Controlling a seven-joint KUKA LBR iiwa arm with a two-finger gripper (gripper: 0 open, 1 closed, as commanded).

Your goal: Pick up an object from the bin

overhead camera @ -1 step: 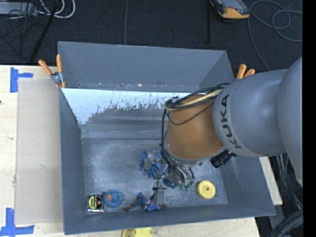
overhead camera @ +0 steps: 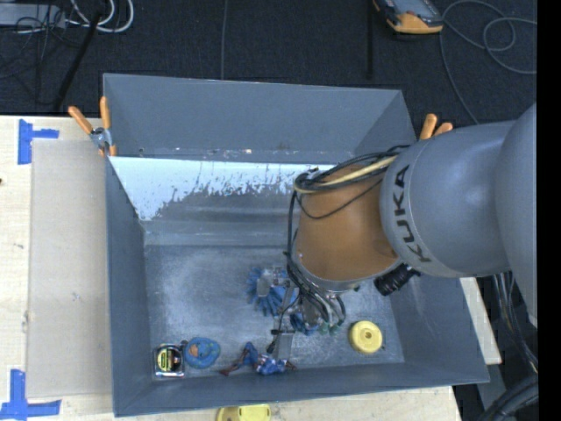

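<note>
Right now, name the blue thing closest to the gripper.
The blue clump mid-bin, right beside the gripper. The blue round piece by the tape measure and the blue scrap further forward lie farther off.

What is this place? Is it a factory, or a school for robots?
Most likely a robot test lab or workshop. A big grey KUKA robot arm reaches into a grey metal bin of small loose things, such as a round yellow disc. Loose cables lie on the dark floor behind.

Thing: small blue crumpled piece (overhead camera: 266, 292), ragged in outline.
Pose: lying loose on the floor.
Place: middle of the bin (overhead camera: 175, 261), towards the near wall.
</note>
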